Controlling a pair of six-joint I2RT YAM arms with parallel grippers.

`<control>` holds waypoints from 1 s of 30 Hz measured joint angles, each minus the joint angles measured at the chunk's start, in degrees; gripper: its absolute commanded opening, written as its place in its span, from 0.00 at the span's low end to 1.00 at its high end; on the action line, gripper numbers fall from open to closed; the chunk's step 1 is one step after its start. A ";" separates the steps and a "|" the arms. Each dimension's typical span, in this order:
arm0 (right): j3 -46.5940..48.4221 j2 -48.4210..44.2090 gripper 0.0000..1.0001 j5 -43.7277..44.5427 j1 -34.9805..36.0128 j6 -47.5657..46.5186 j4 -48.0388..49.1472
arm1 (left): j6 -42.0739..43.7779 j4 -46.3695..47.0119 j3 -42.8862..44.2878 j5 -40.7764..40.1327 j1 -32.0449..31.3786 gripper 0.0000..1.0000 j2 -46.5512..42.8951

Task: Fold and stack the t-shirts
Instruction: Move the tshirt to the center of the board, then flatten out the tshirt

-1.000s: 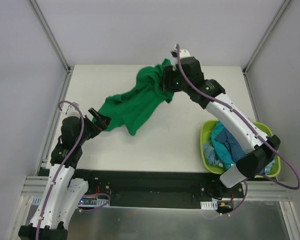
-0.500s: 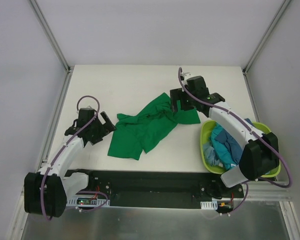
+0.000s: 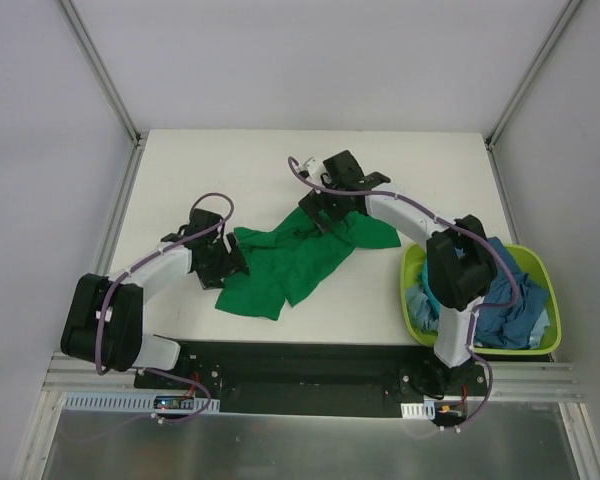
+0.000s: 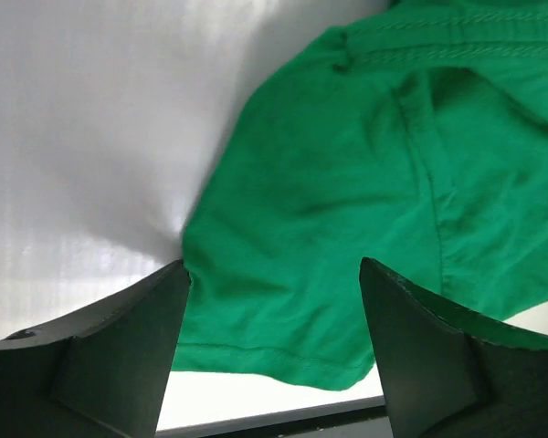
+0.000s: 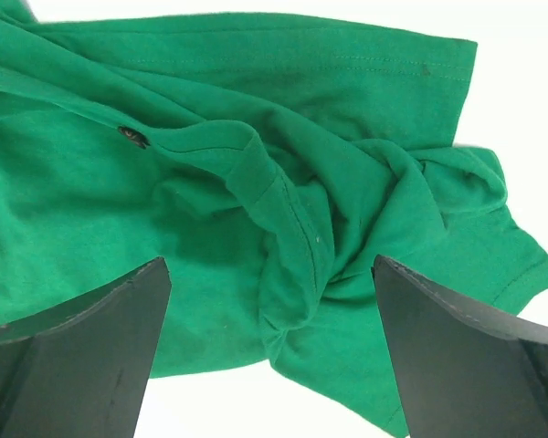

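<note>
The green t-shirt (image 3: 300,258) lies crumpled on the tabletop (image 3: 230,170), just beside the lime-green basket (image 3: 404,275) on its left. The shirt's long axis runs diagonally: one end points toward the basket, the other away from it and toward the arm bases. The left fingers (image 3: 230,265) stand wide open and hold nothing; they are at the shirt end farthest from the basket, with a hemmed edge lying between and below them. The right fingers (image 3: 320,213) are also spread wide and empty, above bunched folds at the shirt's far edge, nearer the basket. Each arm therefore has cloth directly beneath it, so neither needs to reach across. Whether either pair touches the cloth cannot be told. The collar and sleeves are hard to tell apart among the folds. The blue and teal t-shirts (image 3: 510,300) sit heaped in the basket, partly covered by the right arm, and their number cannot be made out.
</note>
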 measured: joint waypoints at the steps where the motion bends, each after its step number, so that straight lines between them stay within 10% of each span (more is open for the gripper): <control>1: 1.36 1.95 0.92 0.04 -0.09 -1.16 -0.42 | 0.31 0.26 1.29 -0.09 -0.98 0.61 1.95; 6: 2.84 5.66 0.79 -0.02 -0.74 -3.37 -1.60 | 0.52 0.74 4.55 -1.49 -2.84 0.00 7.06; 11: 4.00 8.50 0.65 0.00 -1.64 -4.66 -1.81 | 0.87 0.37 7.32 -5.05 -5.22 0.00 10.38; 14: 4.02 9.22 0.34 0.02 -2.25 -5.57 -1.88 | 1.03 0.07 8.81 -7.69 -6.10 0.00 11.43; 20: 4.28 9.29 0.06 0.07 -2.84 -5.31 -1.73 | 1.53 -1.03 8.90 -12.85 -6.14 0.00 9.81; 30: -1.40 -10.71 0.01 5.95 -2.49 0.85 -0.74 | 4.07 -8.57 21.31 -26.80 -6.16 0.00 -2.19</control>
